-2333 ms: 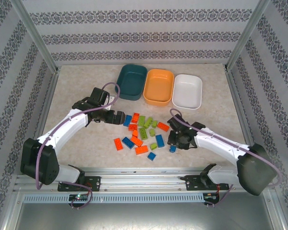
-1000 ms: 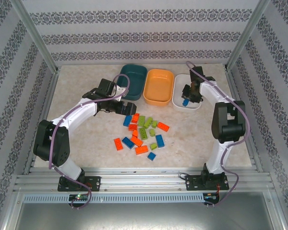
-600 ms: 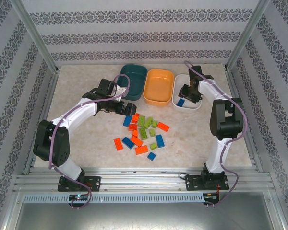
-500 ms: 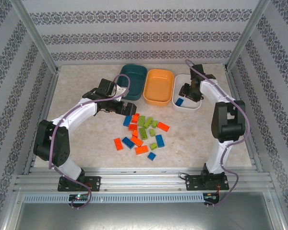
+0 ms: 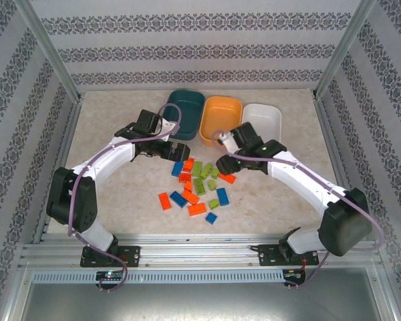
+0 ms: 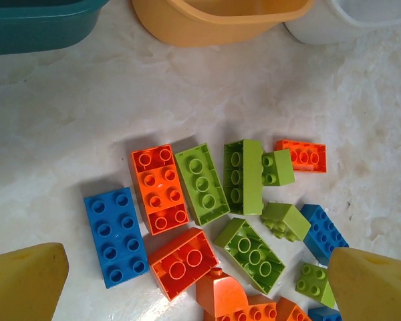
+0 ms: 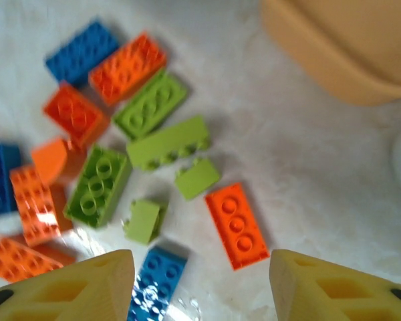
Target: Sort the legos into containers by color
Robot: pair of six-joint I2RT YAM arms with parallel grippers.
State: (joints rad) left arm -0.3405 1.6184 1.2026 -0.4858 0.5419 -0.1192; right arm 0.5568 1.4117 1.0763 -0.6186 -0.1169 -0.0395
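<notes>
**Grippers empty over the legos (image 5: 198, 187)**

Right gripper (image 7: 200, 275) hangs part-spread, holding nothing, above the pile's right edge. Left gripper (image 6: 196, 266) gapes wide at its far-left corner. Teal tray (image 5: 185, 114), orange tray (image 5: 220, 120) and white tray (image 5: 264, 119) line the far side.

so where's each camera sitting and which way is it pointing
top external: above and behind the bases, looking down at the table; both arms show, left hand and right hand by the bricks.
left wrist: on the left hand, facing down at the bricks; its yellow fingers at the bottom corners.
right wrist: on the right hand, tilted down at the same bricks; its yellow fingers at the bottom.
shared: both wrist views catch the orange tray.
</notes>
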